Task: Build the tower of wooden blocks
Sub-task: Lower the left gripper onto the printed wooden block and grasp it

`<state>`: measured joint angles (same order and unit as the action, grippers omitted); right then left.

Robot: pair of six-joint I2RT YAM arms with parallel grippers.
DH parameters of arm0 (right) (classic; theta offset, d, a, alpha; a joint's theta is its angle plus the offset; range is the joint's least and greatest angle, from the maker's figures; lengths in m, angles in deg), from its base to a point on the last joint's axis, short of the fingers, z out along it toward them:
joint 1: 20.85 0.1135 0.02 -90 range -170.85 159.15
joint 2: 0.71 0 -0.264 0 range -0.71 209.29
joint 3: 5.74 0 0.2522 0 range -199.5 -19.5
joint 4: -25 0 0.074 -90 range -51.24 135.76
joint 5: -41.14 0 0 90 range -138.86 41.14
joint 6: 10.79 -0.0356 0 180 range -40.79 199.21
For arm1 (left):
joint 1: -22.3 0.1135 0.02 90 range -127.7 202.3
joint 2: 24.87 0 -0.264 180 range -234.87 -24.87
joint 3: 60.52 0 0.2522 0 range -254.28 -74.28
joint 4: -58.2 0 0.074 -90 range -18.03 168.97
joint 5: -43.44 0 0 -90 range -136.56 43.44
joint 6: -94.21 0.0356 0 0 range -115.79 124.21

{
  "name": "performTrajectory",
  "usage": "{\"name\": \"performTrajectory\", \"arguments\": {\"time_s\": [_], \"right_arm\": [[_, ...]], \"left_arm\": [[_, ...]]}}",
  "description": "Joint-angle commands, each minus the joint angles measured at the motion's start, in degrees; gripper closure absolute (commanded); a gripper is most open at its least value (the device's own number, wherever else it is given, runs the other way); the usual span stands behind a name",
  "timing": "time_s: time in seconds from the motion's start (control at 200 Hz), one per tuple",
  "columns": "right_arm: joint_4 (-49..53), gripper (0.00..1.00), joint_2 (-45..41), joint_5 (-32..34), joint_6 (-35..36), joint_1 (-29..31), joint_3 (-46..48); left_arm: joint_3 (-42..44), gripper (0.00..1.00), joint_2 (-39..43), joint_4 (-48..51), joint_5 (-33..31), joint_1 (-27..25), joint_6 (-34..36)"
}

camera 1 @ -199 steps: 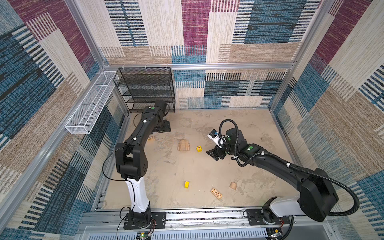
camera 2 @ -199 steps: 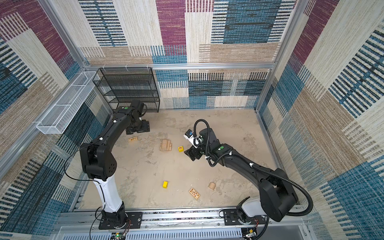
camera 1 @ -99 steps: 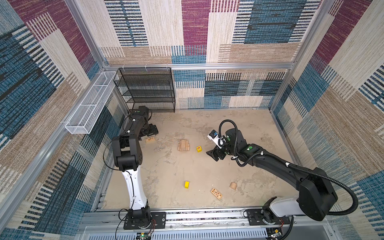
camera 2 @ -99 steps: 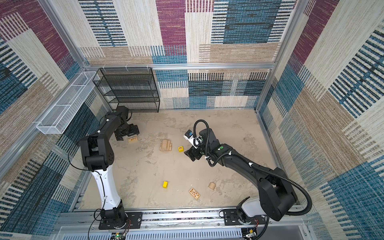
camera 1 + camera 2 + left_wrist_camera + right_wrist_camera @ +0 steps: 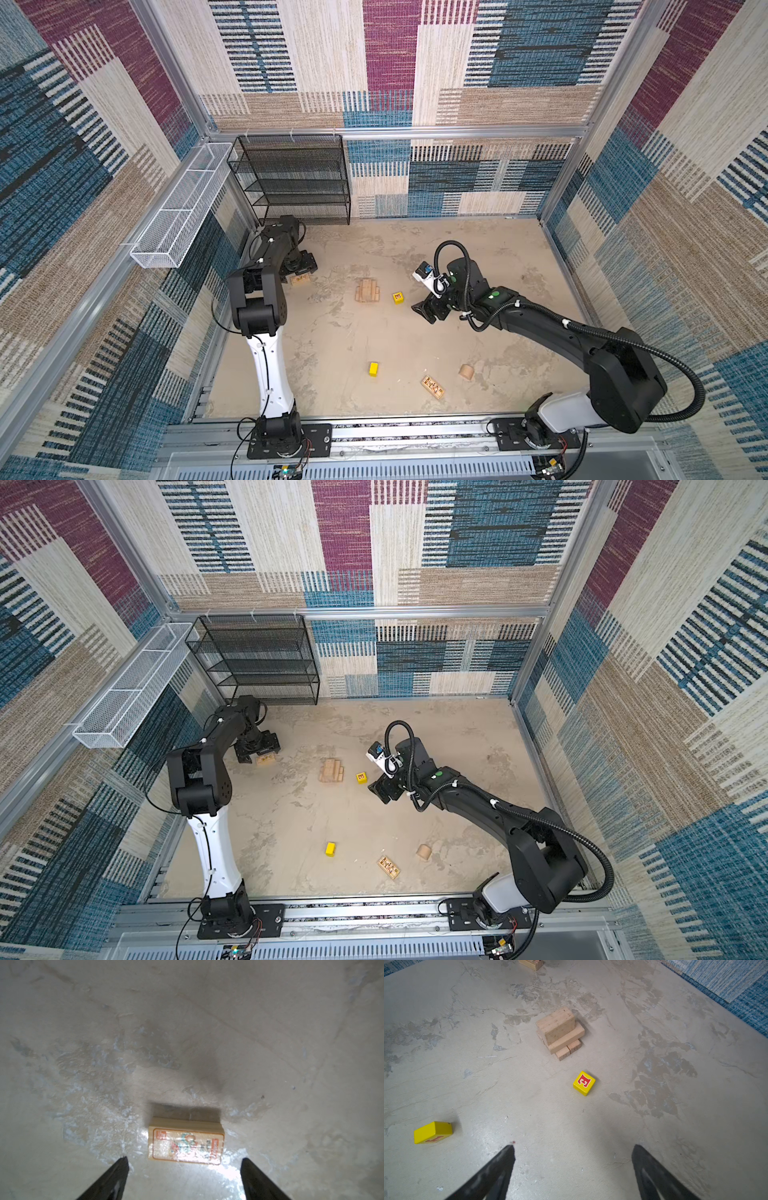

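Nearest the front rail, three loose pieces lie on the mottled, plaster-like grey-beige tabletop (image 5: 332, 332). They are a glossy yellow block (image 5: 373, 368), a flat tan oblong with a dark printed pattern (image 5: 432, 386), and a rounded tan piece (image 5: 466, 372), all well apart from one another.

At mid-depth the right arm (image 5: 540, 324) reaches inward. Its right jaws hang spread wide over bare tabletop with nothing between them. Just beyond them sits a glossy yellow cube with a red letter E (image 5: 584, 1083).

Beside the cube stands the tower (image 5: 560, 1030), of unpainted tan wood with visible grain. It rises in three stepped tiers: square-ended oblongs side by side at the base, a plank across them, and a thick block on top.

Farther back and to the left, the left arm (image 5: 257, 291) reaches well away from its base. Its left jaws stand wide apart above a pale oblong block with an orange-bordered printed face (image 5: 186, 1145). The block lies flat just ahead of the fingertips, untouched.

Against the back wall stands a black mesh shelf (image 5: 291, 178). A white wire basket (image 5: 178, 208) hangs on the left wall.

Compared with one second ago, the left arm has drawn back from a straighter reach and brought its jaws over the printed block. The right arm and all the blocks have stayed in place.
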<state>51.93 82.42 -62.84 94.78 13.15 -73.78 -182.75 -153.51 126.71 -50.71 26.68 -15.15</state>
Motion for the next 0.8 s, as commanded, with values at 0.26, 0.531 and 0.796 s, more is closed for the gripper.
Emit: {"name": "performTrajectory", "arguments": {"time_s": [0.26,0.531,0.796], "right_arm": [[-0.2,0.11,0.2,-0.9,0.6,0.0,-1.0],[0.1,0.11,1.1,-0.9,0.8,0.0,-1.5],[0.8,0.14,2.2,-1.4,0.9,-0.1,-2.2]], "left_arm": [[-1.9,0.22,-2.3,0.0,0.0,0.3,2.0],[-1.6,0.28,-2.7,0.1,1.2,0.5,3.6],[-1.6,0.34,-3.0,0.3,1.3,0.5,4.5]]}}
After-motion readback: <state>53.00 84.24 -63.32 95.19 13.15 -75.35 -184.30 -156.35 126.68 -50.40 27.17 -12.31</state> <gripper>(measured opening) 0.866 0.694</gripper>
